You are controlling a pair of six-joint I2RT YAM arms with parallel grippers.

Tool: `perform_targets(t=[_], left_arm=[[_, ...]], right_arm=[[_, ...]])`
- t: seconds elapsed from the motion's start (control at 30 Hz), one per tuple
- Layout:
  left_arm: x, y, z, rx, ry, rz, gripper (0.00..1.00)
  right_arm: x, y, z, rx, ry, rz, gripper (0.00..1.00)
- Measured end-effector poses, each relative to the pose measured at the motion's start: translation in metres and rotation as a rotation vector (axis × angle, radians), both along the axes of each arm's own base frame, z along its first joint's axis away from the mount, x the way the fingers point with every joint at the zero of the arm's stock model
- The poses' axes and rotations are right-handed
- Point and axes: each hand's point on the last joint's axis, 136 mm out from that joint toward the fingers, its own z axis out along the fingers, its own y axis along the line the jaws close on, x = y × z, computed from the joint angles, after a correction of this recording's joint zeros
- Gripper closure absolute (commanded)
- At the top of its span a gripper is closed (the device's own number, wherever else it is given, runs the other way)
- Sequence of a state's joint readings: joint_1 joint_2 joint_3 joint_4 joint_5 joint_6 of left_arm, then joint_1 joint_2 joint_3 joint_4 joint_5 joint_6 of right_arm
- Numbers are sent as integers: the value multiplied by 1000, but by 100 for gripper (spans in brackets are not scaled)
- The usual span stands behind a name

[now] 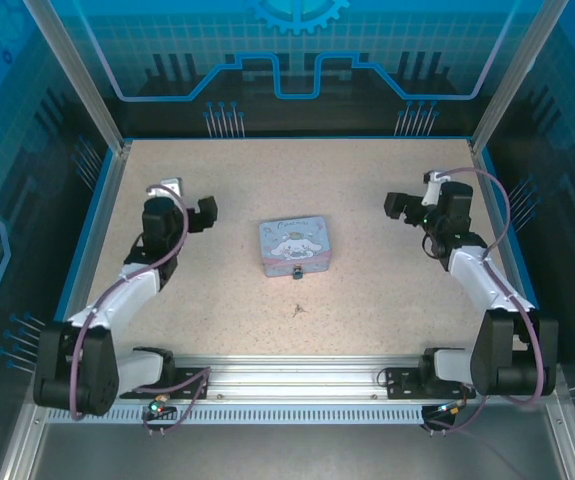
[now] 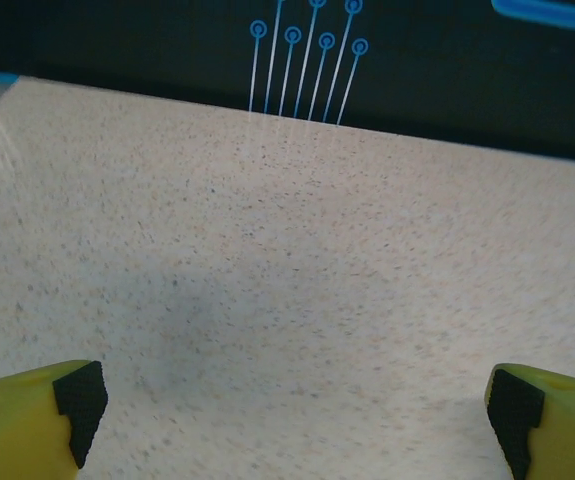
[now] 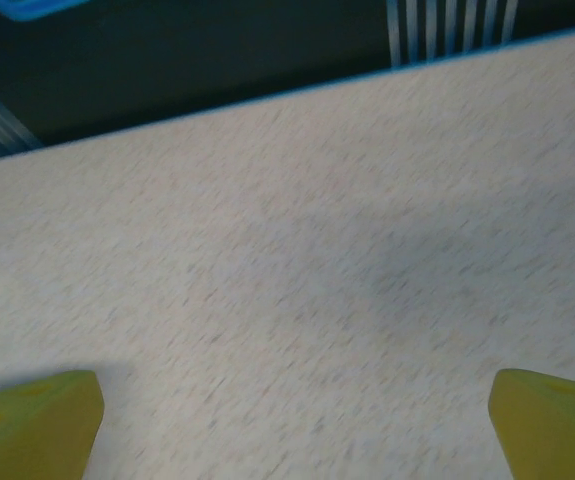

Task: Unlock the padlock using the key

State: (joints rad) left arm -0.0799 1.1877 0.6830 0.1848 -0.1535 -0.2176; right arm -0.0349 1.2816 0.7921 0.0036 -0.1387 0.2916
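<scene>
1. The left gripper [image 1: 189, 200] hangs over the speckled table [image 1: 367, 300] on the left side, jaws spread wide.
2. The right gripper [image 1: 415, 195] is on the right side, also spread wide.
3. The padlock [image 1: 298, 271] sits at the near edge of the pale-blue tin [image 1: 294, 243], mid-table.
4. The key [image 1: 295, 308] is a mere speck. It lies nearer the arm bases, apart from the padlock and well apart from both grippers.

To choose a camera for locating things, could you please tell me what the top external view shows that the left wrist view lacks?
Top external: the pale-blue square tin with a white cartoon dog, the tiny dark metal padlock by its near edge, the thin greyish metal key lying apart, nearer the arm bases, and the open right gripper. Left wrist: the yellow fingers with black pads, close up. Both: the open left gripper above the speckled beige table.
</scene>
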Motion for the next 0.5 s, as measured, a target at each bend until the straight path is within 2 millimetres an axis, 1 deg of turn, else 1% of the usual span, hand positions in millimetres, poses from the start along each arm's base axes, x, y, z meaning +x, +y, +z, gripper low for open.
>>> perform_targets(t=[0.07, 0.13, 0.23, 0.37, 0.43, 0.5], left_arm=[[-5, -8, 11, -86, 34, -2, 1], [-15, -22, 10, -168, 86, -23, 1], [-35, -48, -10, -275, 211, -63, 1], [-62, -92, -36, -377, 355, -133, 1], [-71, -111, -47, -417, 409, -162, 1], [-75, -125, -57, -450, 456, -176, 1]], right_arm=[[-13, 17, -9, 35, 75, 54, 0], [-27, 37, -17, 64, 143, 108, 0], [-54, 75, -27, 104, 243, 203, 0], [-87, 117, -35, 162, 330, 291, 0], [-103, 131, -42, 190, 370, 311, 0], [-116, 144, -51, 215, 418, 321, 0]])
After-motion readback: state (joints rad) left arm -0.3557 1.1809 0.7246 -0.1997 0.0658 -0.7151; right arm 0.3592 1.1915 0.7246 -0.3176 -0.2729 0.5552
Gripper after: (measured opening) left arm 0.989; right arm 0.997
